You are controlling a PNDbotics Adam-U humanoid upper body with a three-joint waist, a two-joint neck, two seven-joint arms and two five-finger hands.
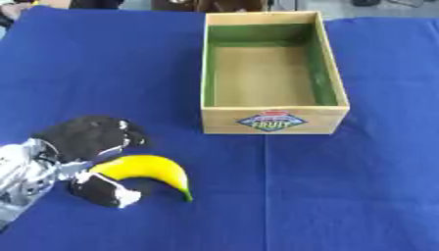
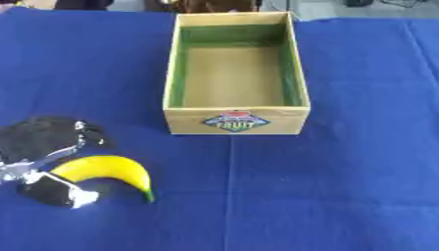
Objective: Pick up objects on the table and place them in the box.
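A blue cloth (image 1: 360, 186) covers the table, and our wooden fruit box (image 1: 274, 119) stands empty toward the far side. Near the lower left, our left hand (image 1: 85, 139) closes around the left end of the banana (image 1: 150, 170), fingers curled above it and thumb (image 1: 103, 192) below, though we cannot tell whether they actually pinch it. The banana lies on the cloth, well apart from the box. Held so near one end, it may swing or slip as we lift, and its green tip (image 1: 187, 197) could catch the box's near wall.

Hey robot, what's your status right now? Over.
Left hand closing around the banana, banana on the cloth. Right hand out of view. Box empty, path to it clear.
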